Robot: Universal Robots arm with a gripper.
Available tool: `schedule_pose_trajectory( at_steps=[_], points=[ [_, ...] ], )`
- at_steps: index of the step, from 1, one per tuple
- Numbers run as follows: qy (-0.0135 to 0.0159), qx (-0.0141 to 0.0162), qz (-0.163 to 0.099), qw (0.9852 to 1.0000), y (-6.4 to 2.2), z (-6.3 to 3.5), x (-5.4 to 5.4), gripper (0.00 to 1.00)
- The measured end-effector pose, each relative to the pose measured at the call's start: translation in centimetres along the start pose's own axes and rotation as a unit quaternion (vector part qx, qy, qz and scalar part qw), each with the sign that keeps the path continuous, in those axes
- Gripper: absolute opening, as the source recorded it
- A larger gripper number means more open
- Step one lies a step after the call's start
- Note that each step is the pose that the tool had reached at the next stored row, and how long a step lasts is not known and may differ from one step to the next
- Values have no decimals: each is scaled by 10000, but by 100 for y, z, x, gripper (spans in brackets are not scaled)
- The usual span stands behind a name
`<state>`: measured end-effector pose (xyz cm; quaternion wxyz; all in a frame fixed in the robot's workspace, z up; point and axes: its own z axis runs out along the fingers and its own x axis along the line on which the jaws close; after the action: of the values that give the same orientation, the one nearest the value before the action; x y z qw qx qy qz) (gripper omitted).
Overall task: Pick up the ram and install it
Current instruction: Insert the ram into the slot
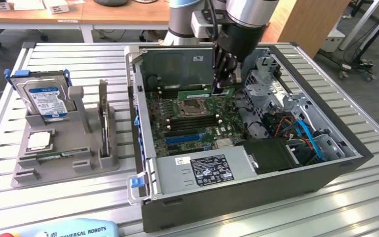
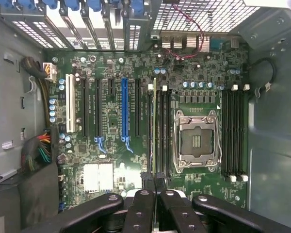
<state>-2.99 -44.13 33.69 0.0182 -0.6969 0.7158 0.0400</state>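
The ram (image 1: 196,91) is a thin green stick held level inside the open computer case (image 1: 347,163), just above the motherboard (image 1: 176,123). My gripper (image 1: 224,88) reaches down into the case and is shut on one end of it. In the wrist view the ram (image 2: 154,126) shows edge-on as a narrow line between my gripper's (image 2: 154,180) black fingertips (image 2: 148,182). It runs in line with the black memory slots (image 2: 161,131) beside the metal processor socket (image 2: 196,141). I cannot tell whether it touches a slot.
A grey holder (image 1: 64,158) on the exterior view's left carries a blue-labelled hard drive (image 1: 45,98) and a square silver chip (image 1: 39,140). Inside the case are a power supply (image 1: 203,170), cables (image 1: 305,136) and more memory slots (image 2: 235,131). The case stands on a slatted metal table (image 1: 374,207).
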Motion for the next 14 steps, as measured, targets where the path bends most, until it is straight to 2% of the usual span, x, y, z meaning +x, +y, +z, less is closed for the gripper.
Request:
schedule_pose_trajectory(
  at_steps=[14],
  points=[
    [0, 0, 0, 10000, -4, 121, 10, 12]
  ],
)
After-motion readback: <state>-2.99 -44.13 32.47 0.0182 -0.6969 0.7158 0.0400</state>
